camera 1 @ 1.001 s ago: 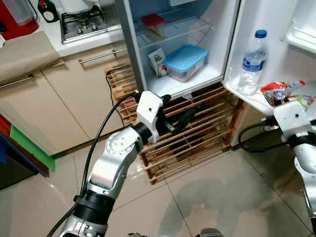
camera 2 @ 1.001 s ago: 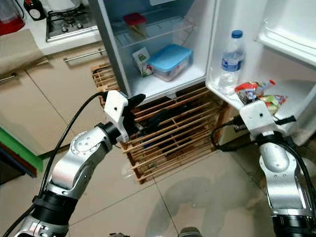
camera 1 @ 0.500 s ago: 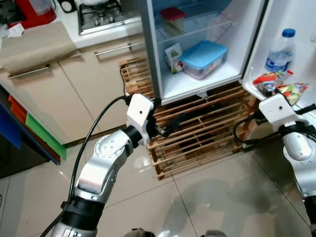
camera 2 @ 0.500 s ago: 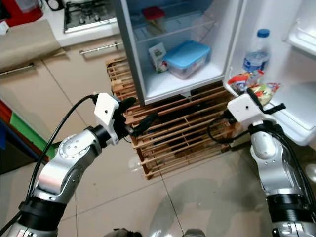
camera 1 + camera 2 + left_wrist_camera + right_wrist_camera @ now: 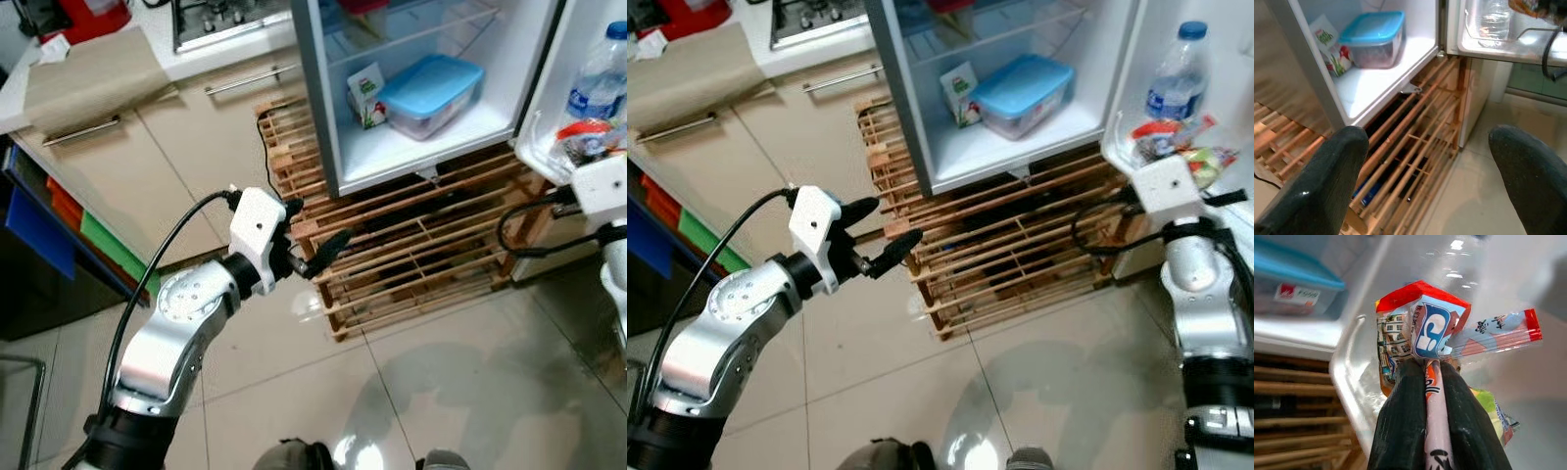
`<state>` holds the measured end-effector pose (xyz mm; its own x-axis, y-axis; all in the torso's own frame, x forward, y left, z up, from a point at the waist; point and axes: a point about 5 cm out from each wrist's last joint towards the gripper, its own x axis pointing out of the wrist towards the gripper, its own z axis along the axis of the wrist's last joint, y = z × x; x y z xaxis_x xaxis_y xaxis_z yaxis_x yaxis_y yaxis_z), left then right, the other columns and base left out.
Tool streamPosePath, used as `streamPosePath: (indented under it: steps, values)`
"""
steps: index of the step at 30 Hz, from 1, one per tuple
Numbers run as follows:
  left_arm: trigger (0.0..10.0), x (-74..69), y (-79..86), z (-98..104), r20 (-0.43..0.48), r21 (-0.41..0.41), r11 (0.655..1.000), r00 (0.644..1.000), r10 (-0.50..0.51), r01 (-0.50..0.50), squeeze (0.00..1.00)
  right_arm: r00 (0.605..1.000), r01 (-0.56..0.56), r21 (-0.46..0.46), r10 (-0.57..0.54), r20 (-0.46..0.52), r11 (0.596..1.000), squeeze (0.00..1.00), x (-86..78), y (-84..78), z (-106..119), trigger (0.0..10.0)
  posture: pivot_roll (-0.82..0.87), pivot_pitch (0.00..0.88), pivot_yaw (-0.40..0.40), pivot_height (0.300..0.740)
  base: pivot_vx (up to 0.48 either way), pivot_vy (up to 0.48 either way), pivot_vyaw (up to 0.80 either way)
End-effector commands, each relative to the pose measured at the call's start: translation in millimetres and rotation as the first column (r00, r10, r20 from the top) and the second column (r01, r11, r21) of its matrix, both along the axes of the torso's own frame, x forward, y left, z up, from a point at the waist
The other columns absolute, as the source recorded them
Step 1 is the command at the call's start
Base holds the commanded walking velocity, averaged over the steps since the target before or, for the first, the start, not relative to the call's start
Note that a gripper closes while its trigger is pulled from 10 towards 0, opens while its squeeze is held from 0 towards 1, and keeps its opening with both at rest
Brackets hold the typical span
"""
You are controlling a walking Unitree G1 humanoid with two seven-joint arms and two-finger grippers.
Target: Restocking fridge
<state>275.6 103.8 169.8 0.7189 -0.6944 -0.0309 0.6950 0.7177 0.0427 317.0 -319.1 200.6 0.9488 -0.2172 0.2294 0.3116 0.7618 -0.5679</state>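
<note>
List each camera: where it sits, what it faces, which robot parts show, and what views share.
Left eye view, head: down at open fridge; left gripper open.
Right eye view, head: same scene; right arm beside water bottle.
Left wrist view: black fingers frame wooden pallet.
Right wrist view: right gripper pinching snack packets.
Shared: blue-lidded container.
</note>
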Motion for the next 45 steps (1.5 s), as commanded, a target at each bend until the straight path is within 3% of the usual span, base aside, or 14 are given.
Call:
streamPosePath:
  steps: [1,4,5,10,16,21,25,26,30,31,40,45]
  values:
    - [10.0,-4.2,3.6,5.1,0.006,-0.006,0.999,0.999,-0.051,0.051,0.0,1.0,-0.009,0.098,0.007,0.024,0.995,0.0,1.5,-6.4,10.2,0.0,-0.07,0.159,0.22,0.74,0.0,0.0,0.0]
    - [10.0,-5.6,1.6,6.2,0.009,-0.007,0.996,0.996,-0.083,0.083,0.0,1.0,-0.011,0.12,0.008,0.023,0.993,0.0,1.7,-8.6,11.1,0.0,-0.07,0.159,0.22,0.74,0.0,0.0,0.0]
    - [10.0,-7.4,-7.3,10.4,0.023,-0.004,0.986,0.985,-0.168,0.168,0.0,1.0,-0.027,0.168,0.029,-0.009,0.985,0.0,2.2,-12.2,12.3,0.0,-0.09,0.161,0.224,0.74,0.0,0.0,0.0]
    - [10.0,-5.2,-17.0,11.8,0.021,-0.01,0.976,0.976,-0.217,0.218,0.0,0.997,-0.047,0.158,0.056,-0.051,0.986,0.0,-0.5,-16.3,17.5,0.0,-0.11,0.163,0.226,0.74,0.0,0.0,0.0]
    - [10.0,-3.0,-26.6,11.8,-0.027,-0.096,0.972,0.976,-0.217,0.213,0.0,0.986,-0.021,0.052,0.029,-0.161,0.998,0.0,-3.2,-37.1,28.9,0.0,-0.14,0.162,0.21,0.74,0.0,0.0,0.0]
    - [10.0,0.6,-26.0,12.5,-0.079,-0.178,0.969,0.98,-0.185,0.169,0.0,0.972,-0.011,0.038,0.02,-0.233,0.999,0.0,-0.8,-45.0,34.7,0.0,-0.14,0.159,0.196,0.74,0.0,0.0,0.0]
    - [10.0,2.7,-26.6,12.6,-0.109,-0.212,0.967,0.979,-0.169,0.144,0.0,0.944,-0.013,0.084,0.04,-0.326,0.996,0.0,0.4,-48.8,27.9,0.0,-0.14,0.156,0.186,0.74,0.0,0.0,0.0]
    - [10.0,2.9,-26.7,12.6,-0.116,-0.212,0.967,0.979,-0.168,0.14,0.0,0.92,0.0,0.11,0.043,-0.389,0.994,0.0,1.2,-50.0,20.7,10.0,-0.14,0.153,0.182,0.74,0.0,0.0,0.0]
    - [10.0,2.4,-25.8,12.4,-0.124,-0.205,0.97,0.979,-0.161,0.134,0.0,0.904,0.016,0.139,0.045,-0.424,0.99,0.0,2.5,-51.4,16.7,10.0,-0.14,0.152,0.18,0.74,0.0,0.0,0.0]
    - [10.0,2.1,-24.7,12.1,-0.133,-0.206,0.97,0.979,-0.155,0.126,0.0,0.897,0.03,0.149,0.039,-0.439,0.988,1.0,3.3,-52.8,15.4,10.0,-0.14,0.149,0.177,0.74,0.0,0.0,0.0]
    - [10.0,1.8,-23.4,12.5,-0.138,-0.2,0.973,0.98,-0.144,0.115,0.0,0.884,0.077,0.17,0.012,-0.468,0.983,1.0,3.6,-58.9,17.2,10.0,-0.13,0.142,0.173,0.74,0.0,0.0,0.0]
    - [10.0,2.6,-23.8,14.9,-0.128,-0.197,0.974,0.982,-0.139,0.112,0.0,0.906,0.072,0.185,0.013,-0.422,0.98,1.0,5.3,-58.4,30.2,10.0,-0.14,0.133,0.167,0.74,0.0,0.0,0.0]
